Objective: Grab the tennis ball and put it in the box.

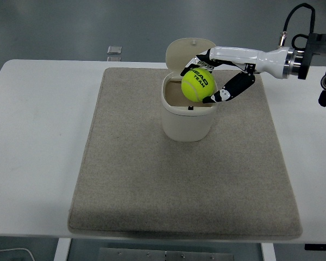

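Your right hand (211,81) grips the tennis ball (198,84) just above the box (188,120) at upper centre; its lid stands open, so the ball can drop in.

The ball (199,84) and right hand (220,76) hide much of the bin's (188,117) opening and part of its raised lid (180,52), while the right arm (315,57) is cut off by the picture's right edge.
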Controlling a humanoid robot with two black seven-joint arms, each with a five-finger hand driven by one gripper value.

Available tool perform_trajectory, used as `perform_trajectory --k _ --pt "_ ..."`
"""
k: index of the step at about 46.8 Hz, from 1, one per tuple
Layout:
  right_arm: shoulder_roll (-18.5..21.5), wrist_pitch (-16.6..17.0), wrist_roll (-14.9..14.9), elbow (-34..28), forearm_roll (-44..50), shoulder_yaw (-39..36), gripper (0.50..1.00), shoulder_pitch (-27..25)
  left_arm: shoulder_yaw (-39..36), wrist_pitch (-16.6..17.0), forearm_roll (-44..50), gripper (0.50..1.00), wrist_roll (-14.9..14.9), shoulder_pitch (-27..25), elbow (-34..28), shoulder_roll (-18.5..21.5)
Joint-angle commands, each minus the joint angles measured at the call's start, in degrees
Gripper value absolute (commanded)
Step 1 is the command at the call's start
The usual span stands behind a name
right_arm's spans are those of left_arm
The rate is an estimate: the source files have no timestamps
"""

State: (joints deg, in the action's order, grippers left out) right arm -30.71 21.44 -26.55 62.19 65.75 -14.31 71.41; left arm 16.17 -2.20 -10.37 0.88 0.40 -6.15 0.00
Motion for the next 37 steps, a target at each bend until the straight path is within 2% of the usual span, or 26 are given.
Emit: perform_trajectory --k 1,6,16,28,37 --pt "0.0 -0.1 -0.1 -0.4 0.0 0.1 0.629 -0.3 0.0 0.0 0.0 0.992 0.0 0.0 0.0 0.0" --pt "0.0 -0.2 0.0 -0.4 0.0 0.1 0.711 -0.3 0.0 0.0 0.0 0.992 0.0 0.0 0.0 0.0" --pt "0.7 -0.2 0.0 -0.4 0.2 0.2 0.787 -1.0 0.0 0.0 0.0 0.992 0.0 0.0 0.0 0.0" --pt "0.7 -0.2 -0.1 -0.4 0.2 0.2 0.821 -1.6 0.0 0.0 0.0 0.992 0.0 0.0 0.0 0.0" --pt "0.7 -0.2 -0.1 -0.4 0.2 0.2 0.823 -1.6 0.0 0.0 0.0 0.992 0.0 0.0 0.0 0.0"
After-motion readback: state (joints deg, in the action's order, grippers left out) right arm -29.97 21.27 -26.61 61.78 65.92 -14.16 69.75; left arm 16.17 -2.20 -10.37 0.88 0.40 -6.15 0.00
